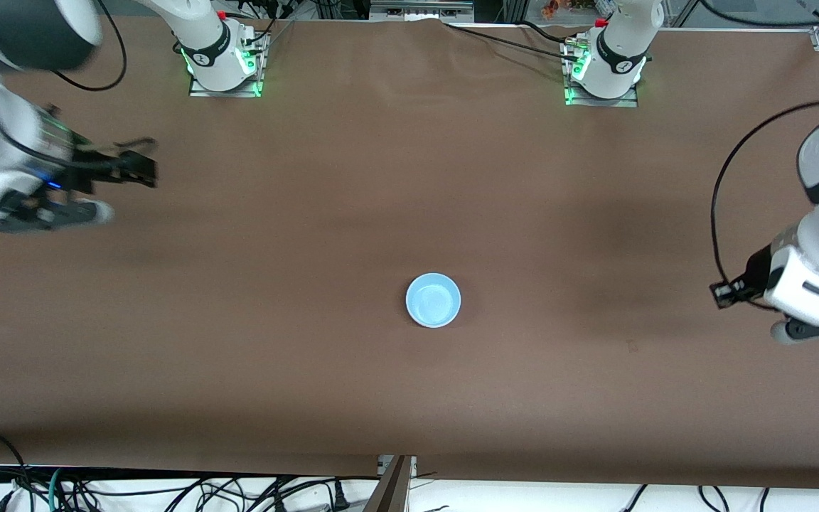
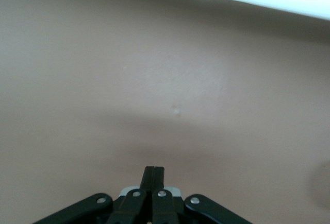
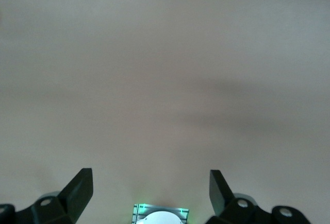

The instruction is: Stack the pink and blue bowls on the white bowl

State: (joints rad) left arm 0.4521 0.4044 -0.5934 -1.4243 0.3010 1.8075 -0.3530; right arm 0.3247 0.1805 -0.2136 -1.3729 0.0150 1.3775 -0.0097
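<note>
A light blue bowl [image 1: 433, 299] stands upright near the middle of the table. No pink bowl and no white bowl show in any view; I cannot tell whether anything sits under the blue one. My left gripper [image 1: 790, 331] hangs over the left arm's end of the table, far from the bowl. In the left wrist view it [image 2: 154, 170] is shut and empty over bare cloth. My right gripper [image 1: 89, 212] hangs over the right arm's end of the table. In the right wrist view it [image 3: 149, 180] is open and empty.
A brown cloth [image 1: 310, 235] covers the table. The arm bases [image 1: 223, 60] [image 1: 603, 67] stand at the edge farthest from the front camera. The right arm's base also shows in the right wrist view [image 3: 161, 214]. Cables lie off the near edge [image 1: 168, 491].
</note>
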